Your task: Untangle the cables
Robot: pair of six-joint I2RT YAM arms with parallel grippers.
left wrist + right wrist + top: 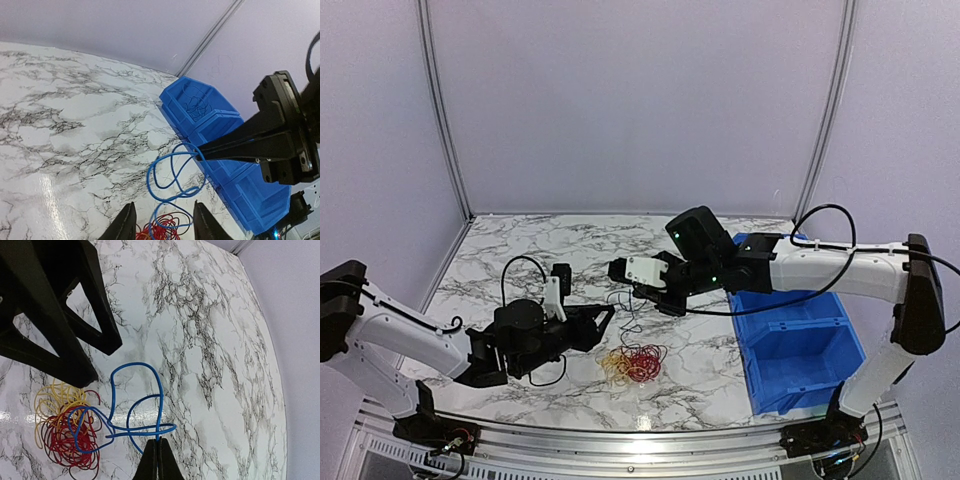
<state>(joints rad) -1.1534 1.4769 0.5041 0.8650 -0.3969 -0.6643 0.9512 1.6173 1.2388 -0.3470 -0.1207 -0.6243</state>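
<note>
**Operator:** Currently, what is the condition at the left of the worktop (520, 250)?

**Technician:** The left end effector (164, 207) sits well above the surface with its jaws apart and nothing clamped. Its fingers (75, 340) point right, toward the cables (634, 363). These form a red and yellow bundle lying on the marble near the middle, toward the near edge.

**Operator:** And to the right of the bundle?

**Technician:** One blue cable (135, 363) rises out of the bundle in open loops. The right end effector (158, 444) has its jaws together, clamped on that blue cable, and holds it above the surface. The lower part of the blue cable loops back through the red coils. A blue bin (782, 388) stands at the right edge, well apart from the bundle.

**Operator:** What faults are likely from here?

**Technician:** Three, by judgement.
1. Pulling the blue cable away while it threads the red coils could drag the whole bundle along or draw a knot tight. Cause: nothing holds the bundle down.
2. Closing the left end effector where it sits could pinch strands of the blue cable together and lock the tangle.
3. The two end effectors are close together, so a careless approach could bring their fingers into contact. The thin cable could also slip from the clamp under tension.
</note>
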